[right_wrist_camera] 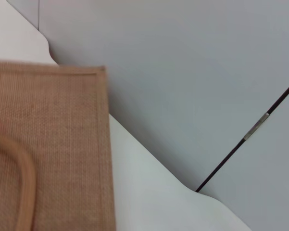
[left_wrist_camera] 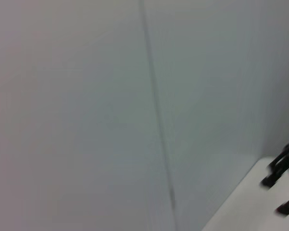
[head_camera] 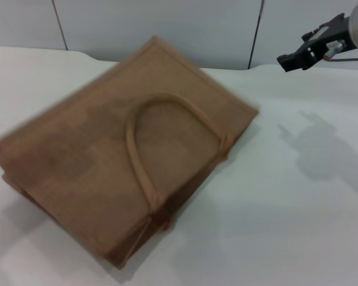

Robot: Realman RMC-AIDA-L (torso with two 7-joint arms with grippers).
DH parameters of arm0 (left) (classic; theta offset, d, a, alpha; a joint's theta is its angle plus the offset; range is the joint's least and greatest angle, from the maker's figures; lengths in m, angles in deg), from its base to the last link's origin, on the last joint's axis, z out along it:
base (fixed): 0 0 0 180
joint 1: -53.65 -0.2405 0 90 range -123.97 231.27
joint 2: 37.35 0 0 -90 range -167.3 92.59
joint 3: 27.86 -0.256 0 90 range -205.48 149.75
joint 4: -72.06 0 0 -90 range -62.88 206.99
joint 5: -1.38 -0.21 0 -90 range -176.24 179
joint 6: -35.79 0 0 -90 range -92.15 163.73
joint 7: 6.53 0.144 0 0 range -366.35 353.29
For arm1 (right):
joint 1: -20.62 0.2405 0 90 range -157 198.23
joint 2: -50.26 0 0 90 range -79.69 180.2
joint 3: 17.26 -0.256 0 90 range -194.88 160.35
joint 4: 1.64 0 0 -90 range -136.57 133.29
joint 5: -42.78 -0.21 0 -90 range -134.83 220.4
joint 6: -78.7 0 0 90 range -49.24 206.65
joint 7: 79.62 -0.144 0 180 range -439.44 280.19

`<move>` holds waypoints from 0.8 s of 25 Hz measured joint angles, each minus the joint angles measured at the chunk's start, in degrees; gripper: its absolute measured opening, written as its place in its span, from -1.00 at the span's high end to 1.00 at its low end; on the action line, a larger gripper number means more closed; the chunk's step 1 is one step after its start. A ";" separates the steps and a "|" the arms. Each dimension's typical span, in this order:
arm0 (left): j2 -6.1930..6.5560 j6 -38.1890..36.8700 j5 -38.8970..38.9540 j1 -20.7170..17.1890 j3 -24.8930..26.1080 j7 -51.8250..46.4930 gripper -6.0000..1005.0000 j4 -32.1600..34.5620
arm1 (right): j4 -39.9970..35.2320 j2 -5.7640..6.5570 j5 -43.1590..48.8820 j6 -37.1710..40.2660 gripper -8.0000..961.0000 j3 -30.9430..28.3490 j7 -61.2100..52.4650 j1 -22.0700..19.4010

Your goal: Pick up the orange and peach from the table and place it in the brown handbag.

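Brown handbag [head_camera: 107, 173] flat on white tabletop [head_camera: 298, 226], toward its left edge; no orange or peach in sight.
One bag, one strap handle [head_camera: 146, 155] showing, zero fruits visible, one right gripper [head_camera: 301, 56] raised over far right corner, fingers part open. Left gripper unseen. Best next: locate the fruits, open the bag's mouth before any drop.

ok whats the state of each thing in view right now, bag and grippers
brown handbag: lying flat on the white table, one looped strap handle resting on its upper face; whether its mouth is open cannot be told
right gripper: raised above the table's far right side, clear of the handbag, holding nothing
left gripper: not in view
orange and peach: not visible in any view
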State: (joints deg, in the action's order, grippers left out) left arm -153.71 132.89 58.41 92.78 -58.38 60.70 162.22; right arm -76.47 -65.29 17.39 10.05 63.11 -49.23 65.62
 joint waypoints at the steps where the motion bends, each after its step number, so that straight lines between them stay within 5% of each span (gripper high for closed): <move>1: 0.10 0.34 1.24 0.11 0.02 0.11 0.31 -0.66 | 0.26 0.01 0.01 0.13 -0.36 -0.02 0.00 0.11; 10: -0.45 -1.63 5.02 -1.48 3.32 6.08 -0.08 -5.53 | 0.96 -0.29 -1.27 9.49 -0.36 0.71 0.70 -2.13; 15: -0.48 -6.99 10.60 -2.20 8.70 16.25 -0.54 -20.15 | -0.16 -0.29 -2.48 27.14 -0.36 6.07 0.83 -9.18; 20: -0.69 -12.45 19.18 -3.29 13.28 35.62 -0.69 -37.59 | 0.53 -0.40 -2.73 51.13 -0.36 13.47 0.37 -17.14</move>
State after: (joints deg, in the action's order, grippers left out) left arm -154.40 120.43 77.59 89.49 -45.10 96.32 124.63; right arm -75.94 -65.70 14.66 61.18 76.58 -48.86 48.48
